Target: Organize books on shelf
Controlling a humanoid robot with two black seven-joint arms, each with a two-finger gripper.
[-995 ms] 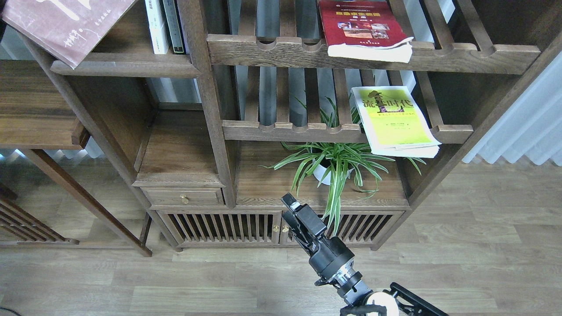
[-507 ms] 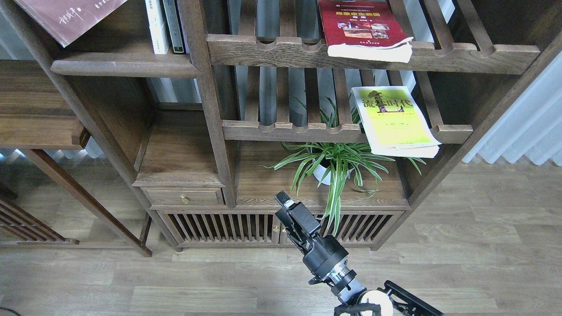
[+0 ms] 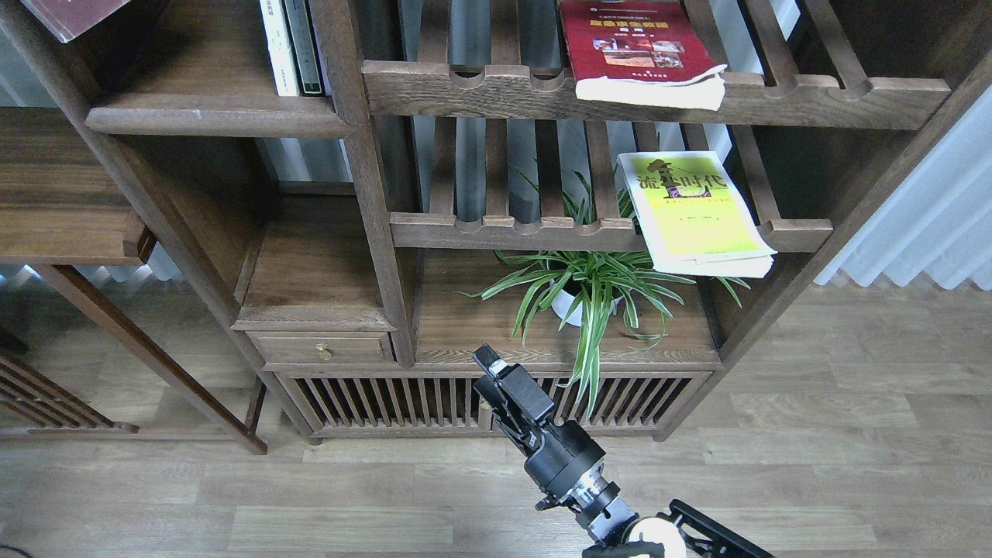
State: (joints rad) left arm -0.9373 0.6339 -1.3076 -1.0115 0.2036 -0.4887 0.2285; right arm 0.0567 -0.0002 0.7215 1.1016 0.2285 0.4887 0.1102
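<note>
The solid dark brown wooden shelf at upper left lies bare along its rounded front edge; two upright books, white and dark, block its right end. A green-leaved potted plant crowds the lower middle compartment.

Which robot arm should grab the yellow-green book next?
Probably the right one. Its claw is the only one in view, low in front of the cabinet, below the yellow-green book that lies on the slatted rack. The left arm isn't visible at all.
</note>
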